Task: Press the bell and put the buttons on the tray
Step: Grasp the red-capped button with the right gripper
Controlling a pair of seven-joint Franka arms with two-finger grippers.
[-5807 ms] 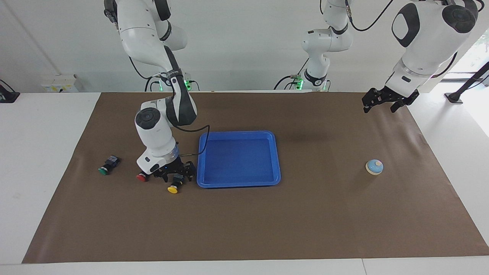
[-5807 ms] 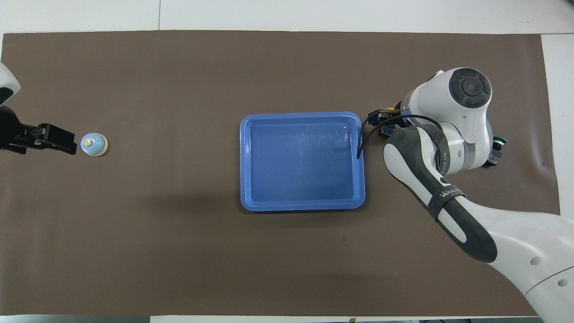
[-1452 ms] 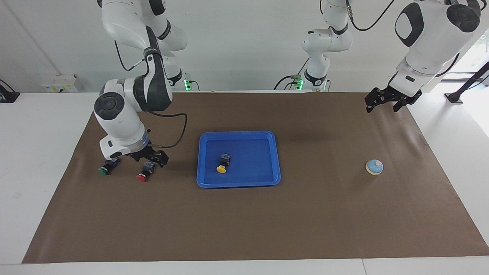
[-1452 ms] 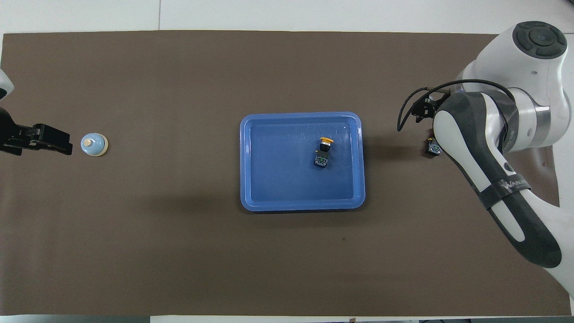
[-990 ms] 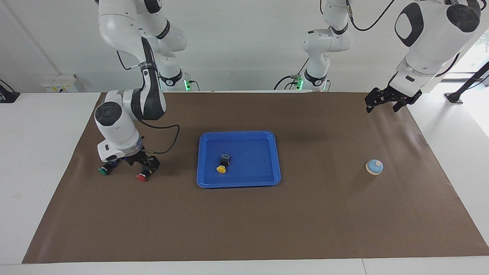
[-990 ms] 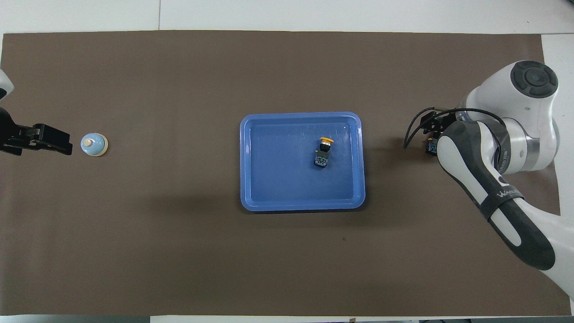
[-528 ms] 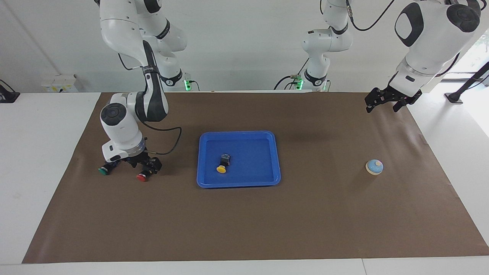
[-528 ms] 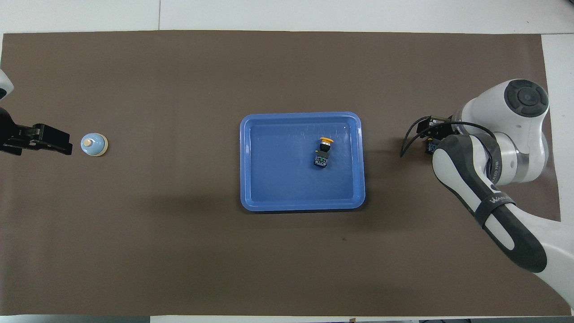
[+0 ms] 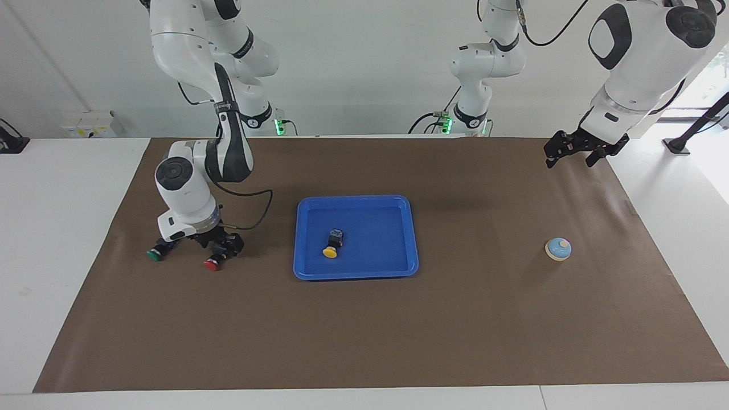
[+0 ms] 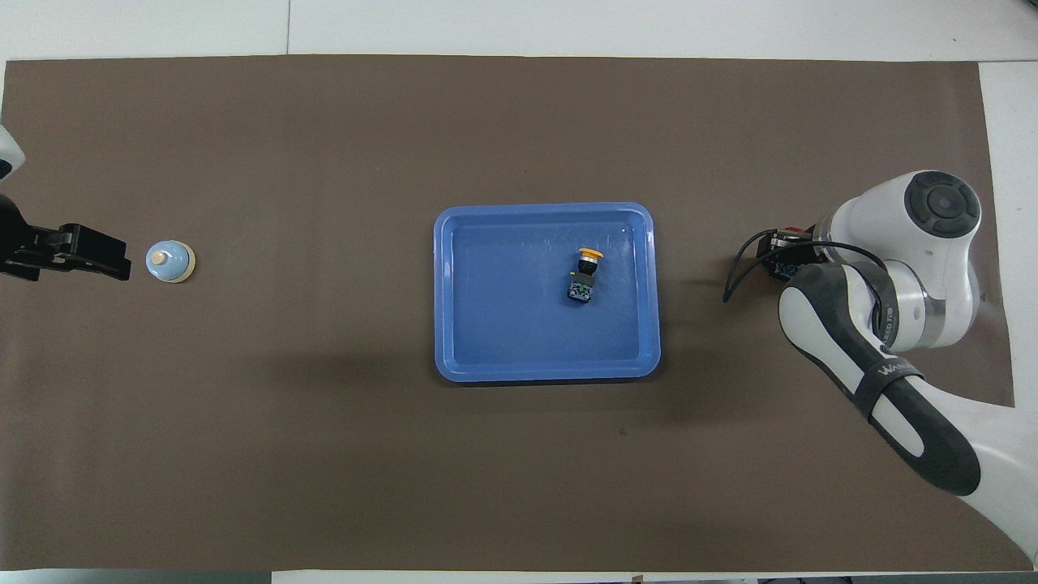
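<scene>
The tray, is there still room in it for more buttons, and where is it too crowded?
Yes. The tray holds only the yellow button, so the floor around it is bare. The mat between tray and bell is bare too. It is crowded at the right arm's end, where the right end effector is down at the red button, close beside the green button.
</scene>
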